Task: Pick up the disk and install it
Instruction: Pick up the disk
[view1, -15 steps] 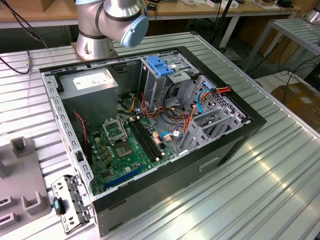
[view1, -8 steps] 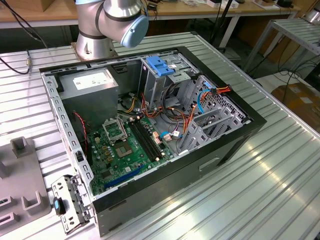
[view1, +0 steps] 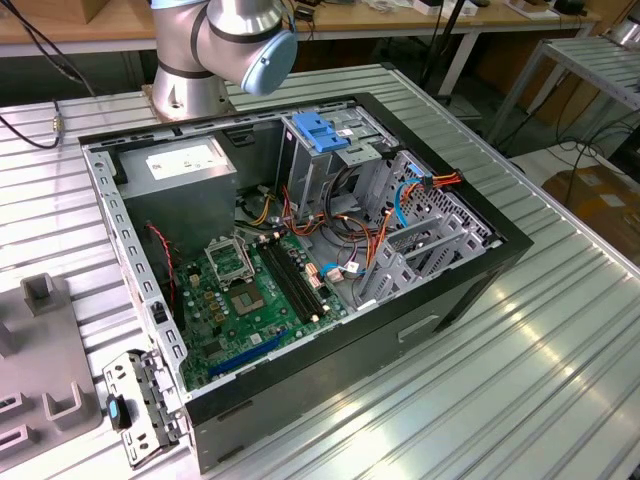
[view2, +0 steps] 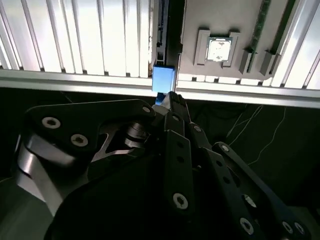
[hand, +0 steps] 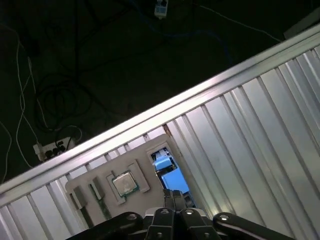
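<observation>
"Second wrist view: what is that blue thing at your tip?"

"The disk (view2: 163, 80), I judge, seen end-on. A pale blue plastic end is what shows of it. It stands on edge in a slot of the grey tray (view2: 200, 20), beside the processor chip (view2: 218, 50) in its own pocket, near the edge of the ribbed table (view2: 75, 40)."

"And your gripper?"

"My gripper (view2: 169, 100) is right at the disk's near end, touching it or just short. I cannot tell whether it has clamped on."

"Which step is this?"

"The pick-up, I'd say. Installing is not yet begun, and the open computer case (view1: 300, 390) sits in the exterior view. I think the next move calls for a sure hold on that narrow end and a straight lift along the slot, so the blue plastic doesn't catch."
</observation>
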